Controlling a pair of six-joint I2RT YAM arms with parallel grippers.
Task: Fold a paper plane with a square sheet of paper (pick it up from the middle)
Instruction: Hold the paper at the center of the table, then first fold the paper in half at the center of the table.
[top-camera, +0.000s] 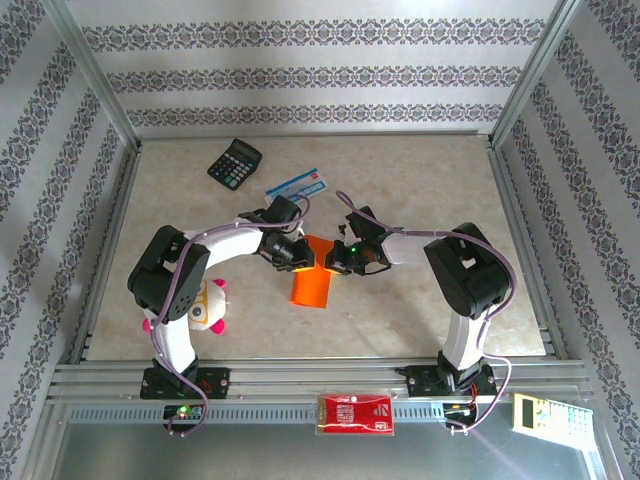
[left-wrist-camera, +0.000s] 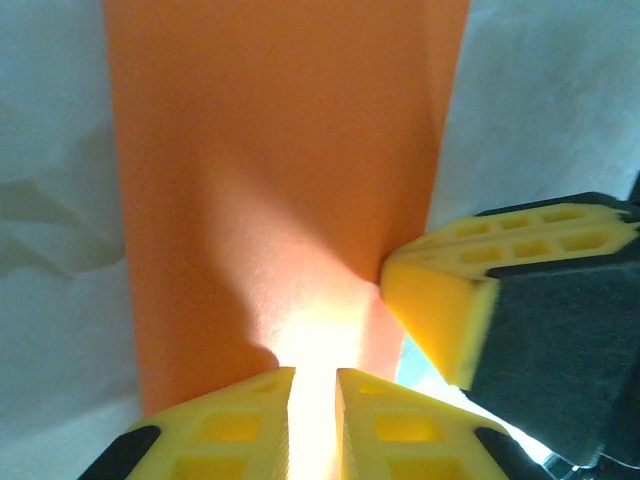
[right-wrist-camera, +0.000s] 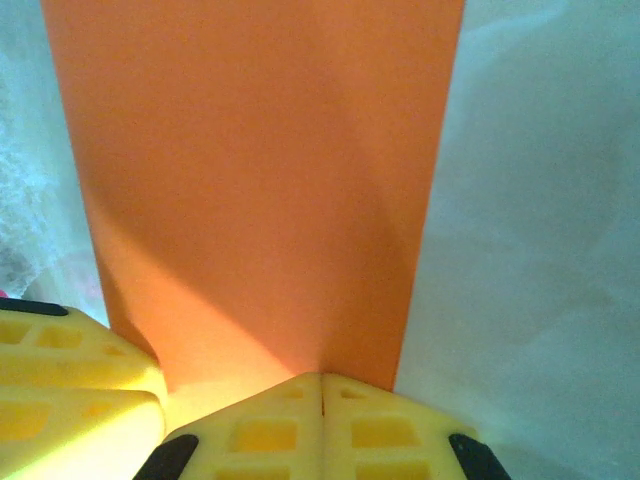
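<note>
The orange sheet of paper (top-camera: 312, 286) (left-wrist-camera: 280, 150) (right-wrist-camera: 250, 150) lies as a narrow rectangle on the middle of the table. My right gripper (top-camera: 337, 262) (right-wrist-camera: 322, 385) is shut at the paper's right side, its yellow fingertips pressed together. My left gripper (top-camera: 303, 254) (left-wrist-camera: 315, 400) meets it from the left; its jaws stand a narrow gap apart with the paper's flat face showing beneath the gap. One right finger (left-wrist-camera: 440, 300) touches the paper's right side in the left wrist view. The left fingers (right-wrist-camera: 70, 360) show at the lower left of the right wrist view.
A black calculator (top-camera: 235, 162) and a blue-and-white packet (top-camera: 297, 185) lie at the back of the table (top-camera: 430, 190). A white and pink plush toy (top-camera: 208, 305) sits by the left arm. A red packet (top-camera: 355, 412) and a pale keypad device (top-camera: 545, 412) rest on the front rail.
</note>
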